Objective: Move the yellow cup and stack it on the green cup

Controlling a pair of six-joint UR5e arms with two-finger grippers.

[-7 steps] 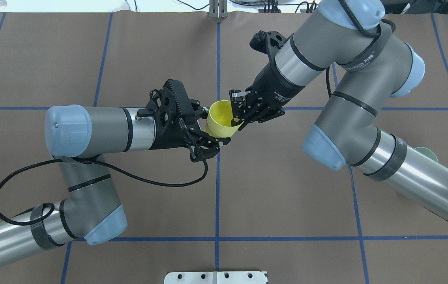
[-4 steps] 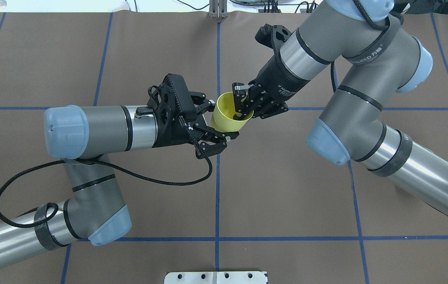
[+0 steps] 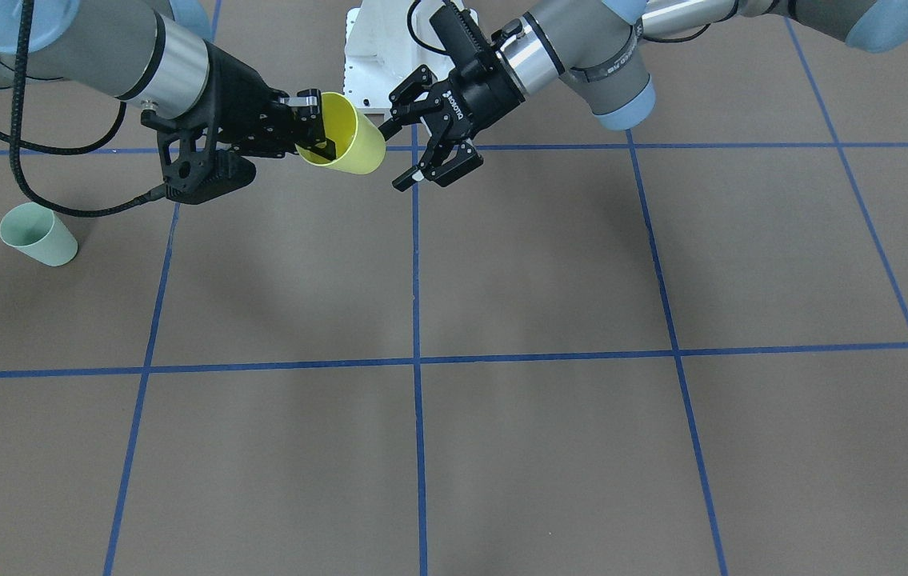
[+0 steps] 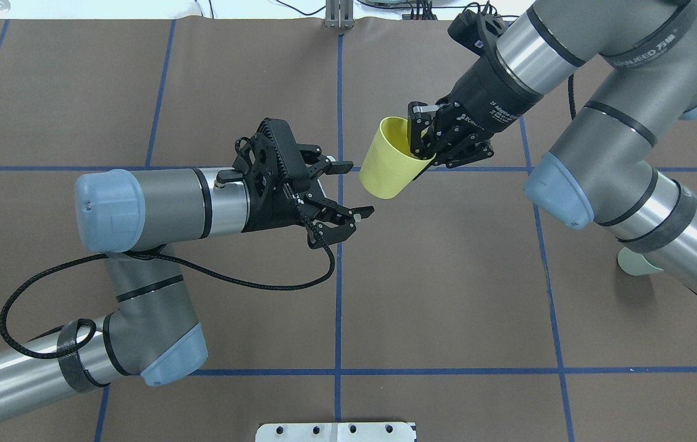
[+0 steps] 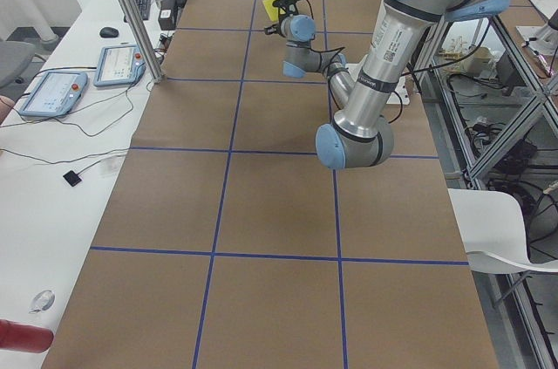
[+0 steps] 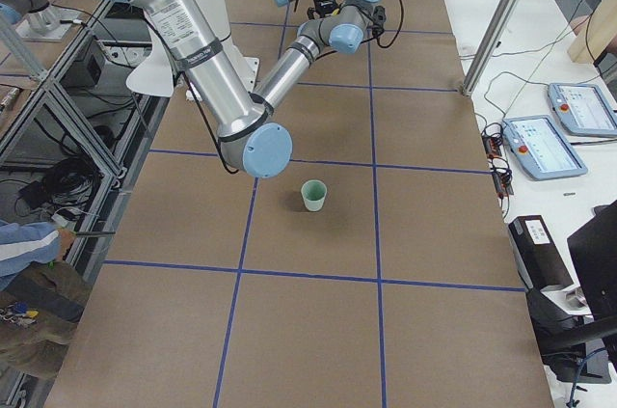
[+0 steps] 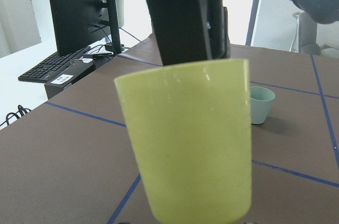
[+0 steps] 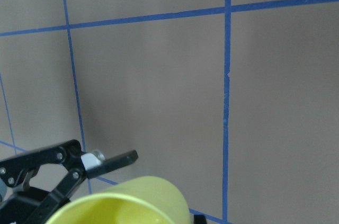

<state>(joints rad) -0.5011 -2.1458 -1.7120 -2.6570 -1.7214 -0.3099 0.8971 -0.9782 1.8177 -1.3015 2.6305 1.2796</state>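
My right gripper (image 4: 420, 140) is shut on the rim of the yellow cup (image 4: 388, 162), one finger inside it, and holds it tilted in the air. The cup also shows in the front view (image 3: 348, 140) and fills the left wrist view (image 7: 190, 139). My left gripper (image 4: 355, 188) is open and empty, just left of the cup and apart from it; in the front view it (image 3: 394, 148) is right of the cup. The green cup (image 3: 38, 234) stands upright on the table on my right side, partly hidden under my right arm in the overhead view (image 4: 632, 263).
The brown table cover (image 4: 446, 276) carries a grid of blue tape lines. My right forearm (image 4: 661, 227) hangs over the green cup. A white mounting plate (image 4: 336, 431) sits at the near table edge. Monitors and tablets stand off the table in the side views.
My right gripper has drawn the yellow cup out from between the left gripper's fingers, to the right and toward the far edge. The left gripper has stayed nearly in place, open.
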